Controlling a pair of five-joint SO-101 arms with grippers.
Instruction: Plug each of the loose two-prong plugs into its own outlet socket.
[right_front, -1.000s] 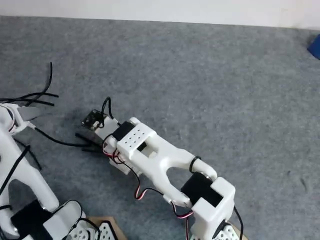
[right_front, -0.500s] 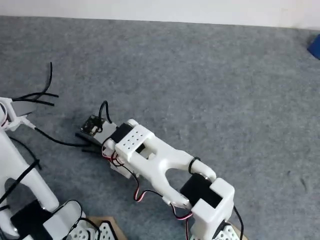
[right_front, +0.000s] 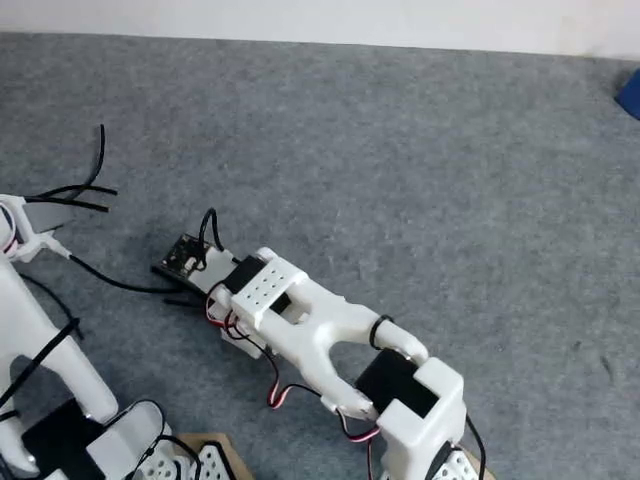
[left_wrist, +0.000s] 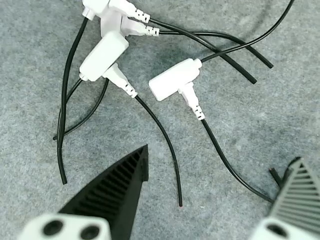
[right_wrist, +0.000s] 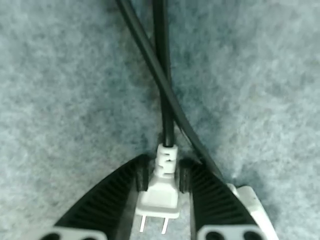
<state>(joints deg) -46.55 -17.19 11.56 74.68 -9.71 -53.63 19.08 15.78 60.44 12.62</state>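
Note:
My right gripper (right_wrist: 165, 162) is closing on a white two-prong plug (right_wrist: 161, 192), its fingers (right_wrist: 120, 195) on either side of the body. The plug's two prongs point back toward the wrist, and its black cable (right_wrist: 160, 60) runs away over the carpet. In the high view the right gripper (right_front: 180, 285) sits low on the carpet, left of centre. My left gripper (left_wrist: 220, 155) hangs open above two white connector blocks (left_wrist: 175, 81) (left_wrist: 102, 56) with black cables. I cannot tell whether these blocks are plugs or sockets.
Grey carpet (right_front: 420, 150) covers the whole work area, with wide free room at centre and right. Loose black cables (right_front: 75, 195) lie at the far left by the left arm (right_front: 25, 320). Another white piece (right_wrist: 250, 200) lies beside the plug. A blue object (right_front: 630, 92) shows at the right edge.
The right arm has shifted slightly left and lower over the carpet. The left arm's wrist has drawn back toward the left edge.

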